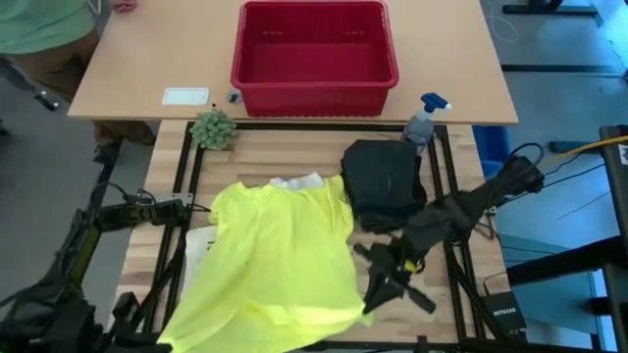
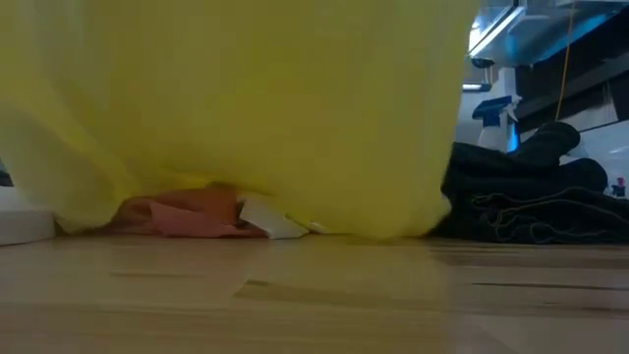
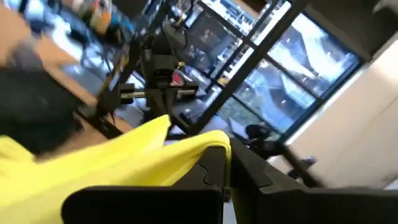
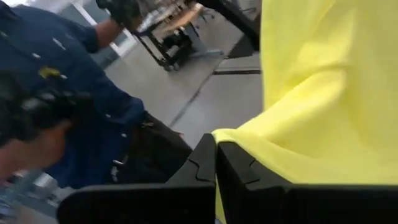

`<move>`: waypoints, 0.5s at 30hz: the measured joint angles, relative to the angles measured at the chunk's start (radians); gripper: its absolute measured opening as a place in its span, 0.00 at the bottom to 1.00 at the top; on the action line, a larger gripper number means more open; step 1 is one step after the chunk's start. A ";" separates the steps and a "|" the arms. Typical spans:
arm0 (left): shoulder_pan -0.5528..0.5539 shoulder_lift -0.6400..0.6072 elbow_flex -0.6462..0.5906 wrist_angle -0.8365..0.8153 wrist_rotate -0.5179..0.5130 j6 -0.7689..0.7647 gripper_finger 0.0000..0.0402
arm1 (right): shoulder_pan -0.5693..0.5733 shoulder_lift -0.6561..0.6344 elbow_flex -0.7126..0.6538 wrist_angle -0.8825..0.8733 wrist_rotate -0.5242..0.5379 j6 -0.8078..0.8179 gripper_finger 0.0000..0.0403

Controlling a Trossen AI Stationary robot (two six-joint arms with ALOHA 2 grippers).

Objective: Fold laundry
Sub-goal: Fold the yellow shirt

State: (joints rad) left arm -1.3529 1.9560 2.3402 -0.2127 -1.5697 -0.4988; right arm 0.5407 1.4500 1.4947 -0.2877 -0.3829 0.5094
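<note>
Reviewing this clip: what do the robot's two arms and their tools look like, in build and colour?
Both arms are dark, jointed metal. The right arm looks matte black, with a small yellow mark near its wrist. Each tool, left tool and right tool, ends in two flat black fingers with notched inner edges, mounted on a broad black bar.

Evenly and brightly lit from overhead; shadows soft and faint on the table (image 1: 294,147). Strong daylight glare through the windows (image 3: 298,68) in the left wrist view. Both wrist views smeared by motion blur. Low view soft, about half filled by the out-of-focus yellow T-shirt (image 2: 246,108).
</note>
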 joint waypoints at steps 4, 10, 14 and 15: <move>0.013 -0.007 -0.033 -0.234 0.063 -0.438 0.00 | 0.054 0.000 -0.160 0.187 0.034 0.104 0.00; 0.071 0.269 -0.076 -0.732 0.488 -1.194 0.00 | 0.125 -0.012 -0.312 0.314 0.098 0.229 0.00; 0.094 0.225 -0.121 -0.900 0.596 -1.486 0.00 | 0.153 -0.019 -0.339 0.316 0.179 0.243 0.00; 0.092 0.193 -0.125 -0.924 0.575 -1.510 0.00 | 0.153 -0.022 -0.345 0.313 0.184 0.243 0.00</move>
State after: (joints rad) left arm -1.2607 2.1485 2.2156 -1.1367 -0.9951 -2.0086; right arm 0.6935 1.4280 1.1500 0.0253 -0.1985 0.7525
